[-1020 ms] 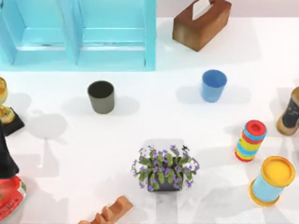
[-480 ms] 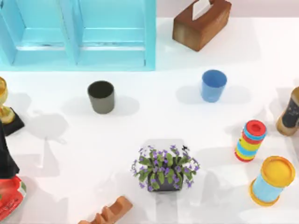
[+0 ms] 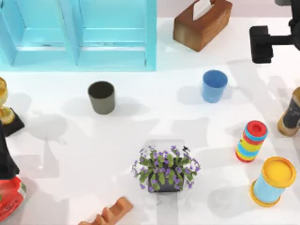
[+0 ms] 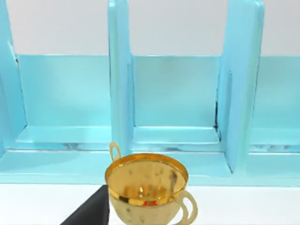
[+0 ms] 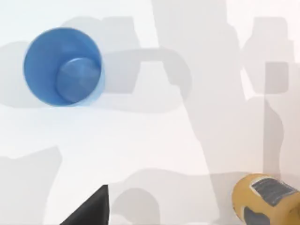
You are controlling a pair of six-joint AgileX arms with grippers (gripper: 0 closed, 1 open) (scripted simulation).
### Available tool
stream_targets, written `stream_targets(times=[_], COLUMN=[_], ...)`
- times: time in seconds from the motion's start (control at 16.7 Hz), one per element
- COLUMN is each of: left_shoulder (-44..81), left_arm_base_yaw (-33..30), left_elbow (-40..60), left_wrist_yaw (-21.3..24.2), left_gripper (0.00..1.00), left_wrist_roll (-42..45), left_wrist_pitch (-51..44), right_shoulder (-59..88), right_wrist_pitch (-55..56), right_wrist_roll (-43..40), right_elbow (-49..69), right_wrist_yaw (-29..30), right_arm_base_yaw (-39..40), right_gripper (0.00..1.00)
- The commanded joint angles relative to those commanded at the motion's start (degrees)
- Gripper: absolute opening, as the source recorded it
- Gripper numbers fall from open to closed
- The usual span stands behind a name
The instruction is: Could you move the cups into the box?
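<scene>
Neither cup is in the box (image 3: 151, 35) yet, so you have the whole task ahead. The blue cup (image 3: 214, 86) stands upright on the desk (image 3: 154, 122), right of centre and well apart from the box's right wall; the right wrist view looks down into it (image 5: 62, 66). The olive-grey cup (image 3: 101, 97) stands upright left of centre, near the box's front wall but apart from it. Both compartments, split by the divider (image 4: 121, 79), look bare as far as they show. Your right arm enters at the top view's upper right edge, above and to the right of the blue cup; its claw (image 3: 260, 44) is a dark block from which you cannot tell how far it is open, and nothing hangs from it. Your left arm sits by the gold trophy (image 4: 146, 187) at the desk's left edge. Around: brown tissue box (image 3: 202, 23) just right of the box, striped tower (image 3: 251, 141), yellow-lidded canister (image 3: 273, 181), flower pot (image 3: 165, 168). Judgement: the tissue box stands nearest the blue cup's path to the box.
</scene>
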Motion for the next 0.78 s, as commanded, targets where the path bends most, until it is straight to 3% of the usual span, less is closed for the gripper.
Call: stream_targets(times=[0.36, 0.78], left_shoulder=[0.0, 0.0], left_arm_base_yaw=[0.0, 0.0], left_elbow=[0.0, 0.0], left_wrist_yaw=[0.0, 0.0], left_gripper=[1.0, 1.0], left_wrist_roll=[0.0, 0.0], left_wrist_pitch=[0.0, 0.0], right_shoulder=[27.99, 39.87], right_wrist_pitch=[-17.97, -25.57], right_wrist_roll=[7.7, 14.62], right_elbow=[28.84, 48.94], right_wrist_yaw=[0.57, -0.4], right_arm_base_yaw=[6.21, 10.81], right_gripper=[1.0, 1.0])
